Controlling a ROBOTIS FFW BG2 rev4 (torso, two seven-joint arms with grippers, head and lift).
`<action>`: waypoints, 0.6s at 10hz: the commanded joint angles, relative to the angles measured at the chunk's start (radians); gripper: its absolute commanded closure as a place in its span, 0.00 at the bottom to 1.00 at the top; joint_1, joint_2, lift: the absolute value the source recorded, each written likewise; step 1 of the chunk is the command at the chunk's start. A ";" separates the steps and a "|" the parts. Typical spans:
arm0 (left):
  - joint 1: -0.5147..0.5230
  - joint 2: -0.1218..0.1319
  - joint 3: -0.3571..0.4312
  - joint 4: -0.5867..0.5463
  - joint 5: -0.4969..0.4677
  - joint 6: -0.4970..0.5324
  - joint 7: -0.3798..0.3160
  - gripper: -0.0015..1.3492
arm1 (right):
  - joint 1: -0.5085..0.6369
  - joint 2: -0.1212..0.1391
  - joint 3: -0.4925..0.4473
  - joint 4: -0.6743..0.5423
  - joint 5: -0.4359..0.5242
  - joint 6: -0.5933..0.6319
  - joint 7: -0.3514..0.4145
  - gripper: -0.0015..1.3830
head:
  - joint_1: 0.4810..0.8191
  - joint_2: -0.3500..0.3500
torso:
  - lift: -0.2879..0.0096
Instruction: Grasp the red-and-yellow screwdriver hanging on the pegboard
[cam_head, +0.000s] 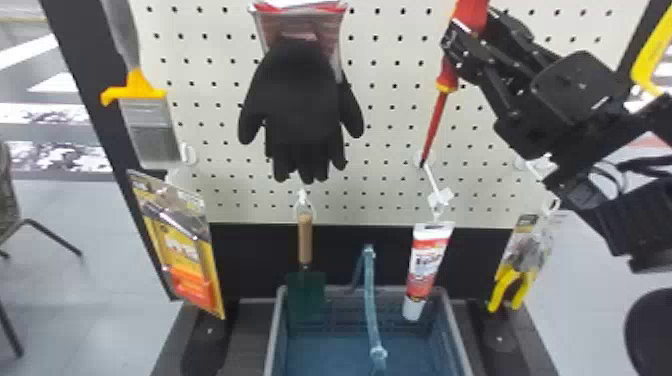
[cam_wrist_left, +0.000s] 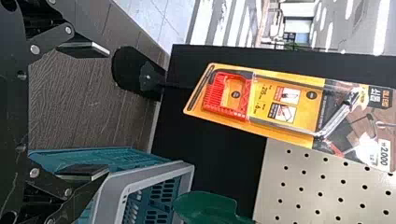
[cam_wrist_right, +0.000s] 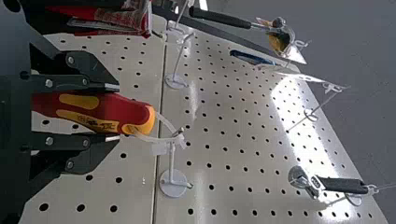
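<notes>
In the head view my right gripper (cam_head: 456, 46) is at the handle of the red-and-yellow screwdriver (cam_head: 447, 75), whose red shaft points down in front of the pegboard (cam_head: 395, 110). The right wrist view has the screwdriver (cam_wrist_right: 100, 112) between both fingers of the right gripper (cam_wrist_right: 116, 112), which press on opposite sides of the handle. A clear loop at the handle's end still runs around a white hook (cam_wrist_right: 172, 163) on the board. In the left wrist view the left gripper (cam_wrist_left: 103, 110) stands open with nothing between its fingers, low beside the basket.
Black gloves (cam_head: 302, 110) hang left of the screwdriver, a white-and-red tube (cam_head: 425, 265) below it. Yellow-handled pliers (cam_head: 517, 270), a green trowel (cam_head: 306, 295), a brush (cam_head: 150, 125) and a packaged saw (cam_wrist_left: 280, 107) hang around. A blue-grey basket (cam_head: 275, 330) stands underneath.
</notes>
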 joint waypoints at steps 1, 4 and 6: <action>-0.001 0.000 0.000 -0.002 0.001 0.001 0.000 0.29 | 0.005 0.000 -0.003 -0.003 0.000 0.000 -0.003 0.92 | 0.20 0.50 | 0.63; -0.001 0.000 -0.002 -0.002 0.001 0.002 0.000 0.29 | 0.005 0.000 -0.003 -0.003 -0.001 0.000 -0.005 0.92 | 0.20 0.50 | 0.63; -0.001 0.000 -0.002 -0.002 0.001 0.002 0.000 0.29 | 0.005 0.000 -0.003 0.001 -0.004 0.000 -0.005 0.92 | 0.20 0.50 | 0.63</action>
